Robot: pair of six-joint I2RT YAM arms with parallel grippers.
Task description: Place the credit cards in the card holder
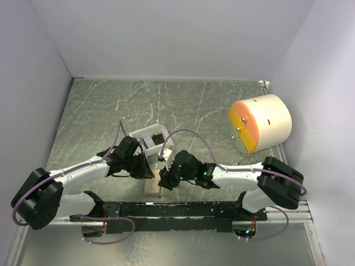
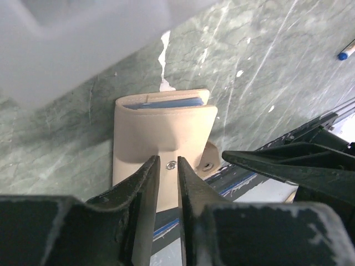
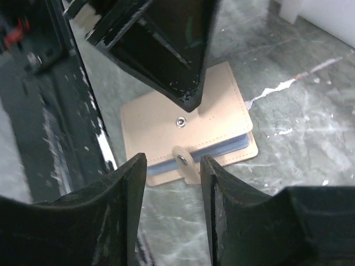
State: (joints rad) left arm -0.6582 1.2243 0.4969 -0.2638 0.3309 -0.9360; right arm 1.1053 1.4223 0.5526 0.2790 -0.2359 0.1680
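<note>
Closest to the right wrist lens: right end effector (image 3: 173, 160), fingers spread well apart, clamped on nothing, hanging either side of the loose snap tab (image 3: 186, 169). Just beyond, flat on the green marbled desk (image 3: 310, 127): card holder (image 3: 166, 130), tan, folded over but unsnapped, stud (image 3: 181, 121) bare on the cover. Between the covers, blue-grey edges of credit cards (image 3: 224, 148), tucked inside.

Over the cover from the other side: left end effector (image 2: 168, 162), fingers nearly together with only a slim gap, gripping nothing, stud showing through that gap. Tip down at the cover just behind the stud; touching or a hair above, cannot tell.

From the top view: holder at the near edge of the desk, right beside the dark rail (image 1: 188, 209) carrying the arm bases, directly under both end effectors. Just behind it, white tray (image 1: 145, 134) with something small and dark inside. Well apart at the far right, white drum (image 1: 272, 119) lying on its side, orange-and-yellow face turned left.
</note>
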